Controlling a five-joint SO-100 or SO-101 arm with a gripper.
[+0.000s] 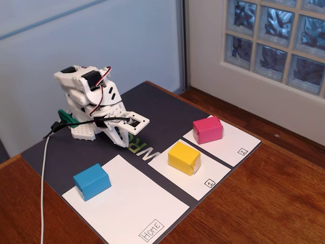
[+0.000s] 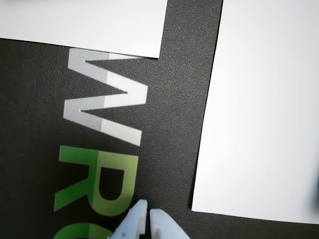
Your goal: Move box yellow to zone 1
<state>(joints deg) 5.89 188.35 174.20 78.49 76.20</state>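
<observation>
Claw (image 2: 147, 213) tips nearly meet over the dark mat (image 1: 152, 109), closed and empty, arm folded back. Yellow box (image 1: 184, 157) already sits on the zone 1 sheet (image 1: 216, 173), between pink box (image 1: 207, 129) and blue box (image 1: 92, 181), so the task looks done.

In the fixed view, a boxed "1" is printed in a corner of zone 1 (image 1: 213, 175), a boxed "2" on the neighbouring white panel (image 1: 238, 145), and a boxed "Home" on the largest panel (image 1: 147, 213). On the dark mat (image 2: 174, 124), in the wrist view, a large grey "W" and a green "R" are read; a further green letter is cut off.
</observation>
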